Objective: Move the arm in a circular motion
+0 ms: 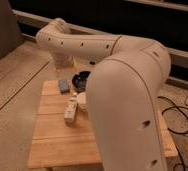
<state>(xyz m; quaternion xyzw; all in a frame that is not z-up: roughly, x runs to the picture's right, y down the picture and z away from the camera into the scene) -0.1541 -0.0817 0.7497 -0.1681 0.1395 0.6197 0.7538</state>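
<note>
The arm [122, 85] is a thick cream-white tube that fills the right half of the camera view. It rises from the lower right, runs left across the top and bends down at a rounded joint [54, 35]. Its end, with the gripper [63, 64], hangs over the far left corner of the wooden table [57, 145], just behind a small blue-grey block [63, 86].
On the table are a dark bowl [80, 78], a white cup [81, 103] partly hidden by the arm, and a pale carton lying on its side. Cables [179, 117] lie on the floor at the right. A low wall and rail run along the back.
</note>
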